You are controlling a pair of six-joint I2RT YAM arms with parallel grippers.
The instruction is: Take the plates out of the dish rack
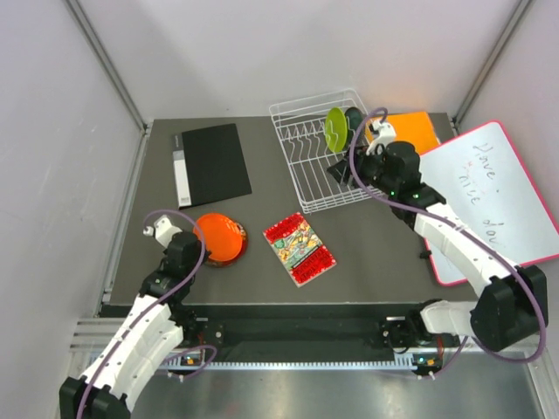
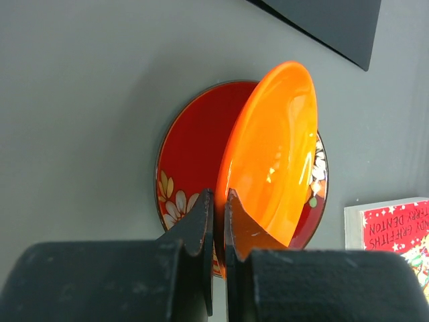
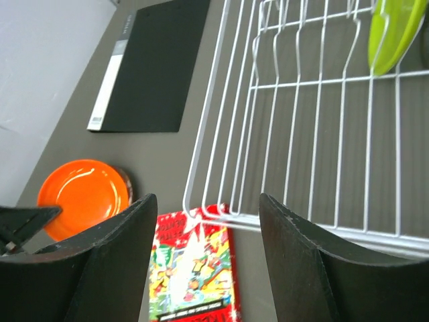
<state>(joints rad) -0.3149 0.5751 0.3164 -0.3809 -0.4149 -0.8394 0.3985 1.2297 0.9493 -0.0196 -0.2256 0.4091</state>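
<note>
The desk (image 1: 393, 253) carries the white wire dish rack (image 1: 316, 166) near its far right corner. The rack is now mostly bare tines: only the lime green plate (image 1: 336, 129) stands on edge in its far end, with a dark shape just behind it that I take for the teal plate (image 1: 355, 115). A black folder (image 1: 214, 161) lies toward the far left, and a red book (image 1: 300, 249) sits mid-desk toward the near edge. Close to the near left corner the dark red plate (image 2: 191, 154), glossy with small white flowers at its rim, lies flat on the desk. Over it the orange plate (image 2: 275, 154) is tilted steeply, shiny and plain. The left gripper (image 2: 218, 198) is pinched tight on its near rim. So the step in hand looks like stacking the second plate on the first, roughly halfway through the unloading. The next move calls for lowering the orange plate until it nests level on the red one, then parting the fingers without dragging it off. The right gripper (image 3: 208, 215) hovers over the near side of the rack with its fingers wide apart and nothing between them, so it is well placed to reach in for the lime green plate. That thin upright rim will need a square pinch and a straight lift clear of the tines.
</note>
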